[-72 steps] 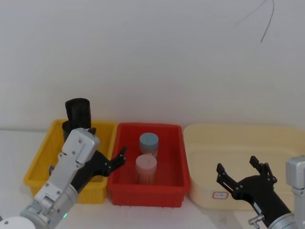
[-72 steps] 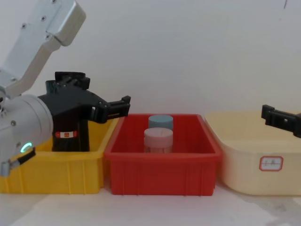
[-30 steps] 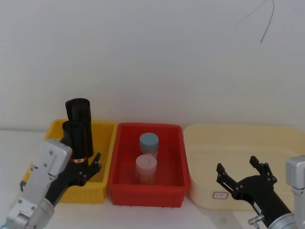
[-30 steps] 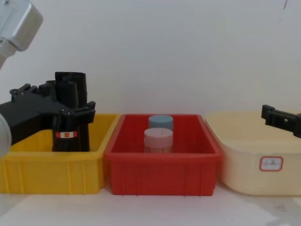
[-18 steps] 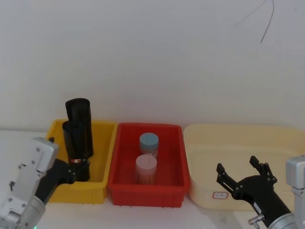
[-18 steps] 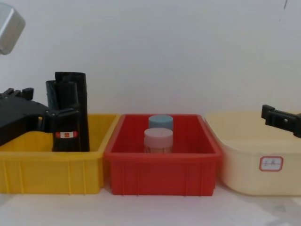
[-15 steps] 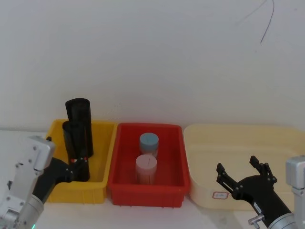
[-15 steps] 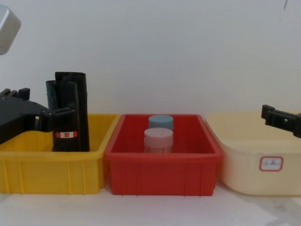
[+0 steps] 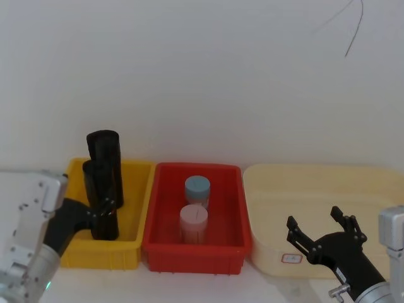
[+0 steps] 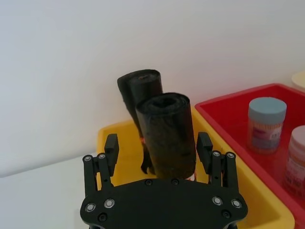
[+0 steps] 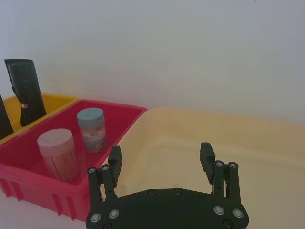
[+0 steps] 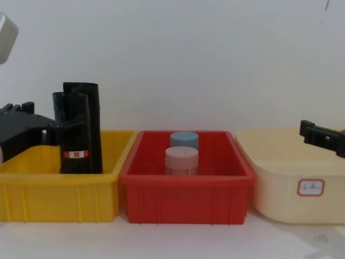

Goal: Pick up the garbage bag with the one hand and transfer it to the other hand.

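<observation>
Head view: garbage bag point(image 9: 101, 189) upright at the near side of a yellow bin point(image 9: 101, 254) on the left, with a second black roll point(image 9: 106, 151) just behind it. The left gripper point(image 9: 95, 216) reaches in from the near left, at the bag's left side. The right gripper point(image 9: 319, 224) hovers near right, before a cream tub point(image 9: 315, 189), its fingers spread and empty.

Left wrist view: the left claw is wide open, one finger on each side of the bag, clamping nothing.

Right wrist view: open fingers over the tub. A red bin point(image 11: 43, 183) to the left holds a pink-lidded jar point(image 11: 58, 152) and a blue-lidded jar point(image 11: 91, 129).

Chest view: the bag's red label shows above the yellow rim.
</observation>
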Controlling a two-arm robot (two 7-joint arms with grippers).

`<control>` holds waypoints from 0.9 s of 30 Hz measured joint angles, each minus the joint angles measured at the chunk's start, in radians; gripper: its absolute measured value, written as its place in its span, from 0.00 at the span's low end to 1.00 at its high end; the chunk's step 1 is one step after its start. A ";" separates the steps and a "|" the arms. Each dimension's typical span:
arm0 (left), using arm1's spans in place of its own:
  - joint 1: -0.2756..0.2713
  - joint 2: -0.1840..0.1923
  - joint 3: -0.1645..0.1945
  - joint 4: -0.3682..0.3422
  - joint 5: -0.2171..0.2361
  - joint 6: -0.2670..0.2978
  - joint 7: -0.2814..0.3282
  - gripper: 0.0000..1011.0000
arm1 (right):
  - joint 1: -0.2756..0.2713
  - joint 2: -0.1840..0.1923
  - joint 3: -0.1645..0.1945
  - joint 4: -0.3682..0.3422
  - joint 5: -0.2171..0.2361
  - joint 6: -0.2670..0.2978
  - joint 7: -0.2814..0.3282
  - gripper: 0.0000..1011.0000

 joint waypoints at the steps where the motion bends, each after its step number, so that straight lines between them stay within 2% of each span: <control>1: -0.011 -0.006 0.001 0.015 -0.004 -0.008 -0.010 0.99 | 0.000 0.000 0.000 0.000 0.000 0.000 0.000 0.99; 14: -0.110 -0.062 0.017 0.149 -0.032 -0.068 -0.083 0.98 | 0.000 0.000 0.000 0.000 0.000 0.000 0.000 0.99; 24: -0.147 -0.098 0.011 0.212 -0.047 -0.110 -0.107 0.76 | 0.000 0.000 0.000 0.000 0.000 0.000 0.000 0.99; 27: -0.150 -0.105 0.007 0.220 -0.049 -0.120 -0.108 0.63 | 0.000 0.000 0.000 0.000 0.000 0.000 0.000 0.99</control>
